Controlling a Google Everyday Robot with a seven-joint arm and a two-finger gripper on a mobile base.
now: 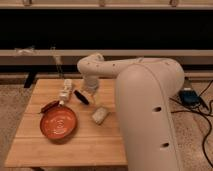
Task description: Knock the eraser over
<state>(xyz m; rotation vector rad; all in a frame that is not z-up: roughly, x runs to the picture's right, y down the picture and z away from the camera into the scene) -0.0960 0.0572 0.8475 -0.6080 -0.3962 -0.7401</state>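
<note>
Where the pale arm bends down over the far half of the table [75,150], the pincer [89,91] hangs low near the middle of the far edge; whether its fingers are apart or closed cannot be told. Just beside it, on the side of the left edge and touching or nearly so, the eraser [81,97] leans tilted, its long axis slanting from upper left to lower right. Nearer the front lies a beige block [99,115]. Toward the left edge sit a white power strip [65,92] and an orange plate [58,123].
</note>
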